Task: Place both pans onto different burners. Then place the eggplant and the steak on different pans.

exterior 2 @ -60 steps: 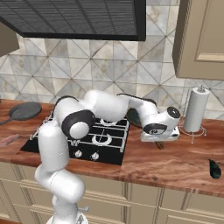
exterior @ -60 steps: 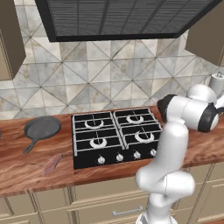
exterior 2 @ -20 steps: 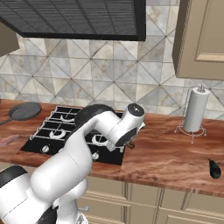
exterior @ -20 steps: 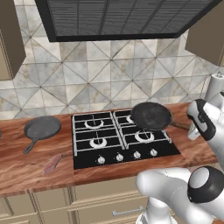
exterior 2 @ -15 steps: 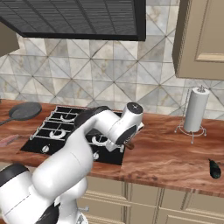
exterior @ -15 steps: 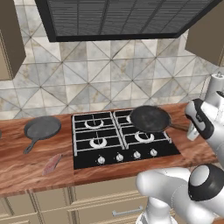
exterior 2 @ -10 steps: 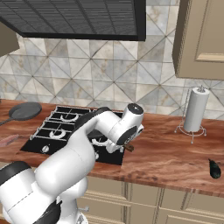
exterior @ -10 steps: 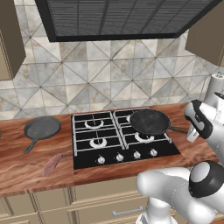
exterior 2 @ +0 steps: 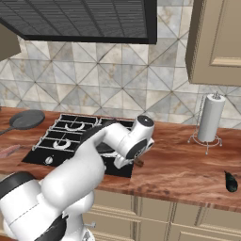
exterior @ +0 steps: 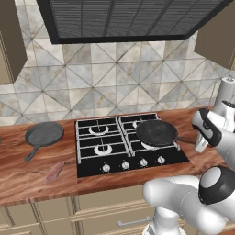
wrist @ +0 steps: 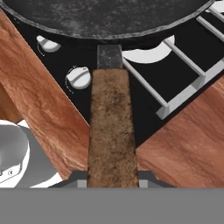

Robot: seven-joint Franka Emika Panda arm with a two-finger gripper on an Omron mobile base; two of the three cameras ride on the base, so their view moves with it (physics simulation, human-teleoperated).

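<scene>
Left base view: dark pan point(exterior: 156, 132) over the front right burner point(exterior: 158, 143), long handle gripped by the gripper point(exterior: 198, 141); grey pan point(exterior: 44, 134) and steak point(exterior: 54, 172) on the counter left of the cooktop point(exterior: 92, 166).

Right base view: eggplant point(exterior 2: 230, 181) far right, well apart.

Hand view: jaws clamped narrow on the brown handle point(wrist: 112, 131). Keep level, centre over the ring, lower onto the grate before releasing.

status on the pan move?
Gripper shut on dark pan's handle. Dark pan over front right burner. Grey pan, steak on counter left; nothing blocking.
</scene>
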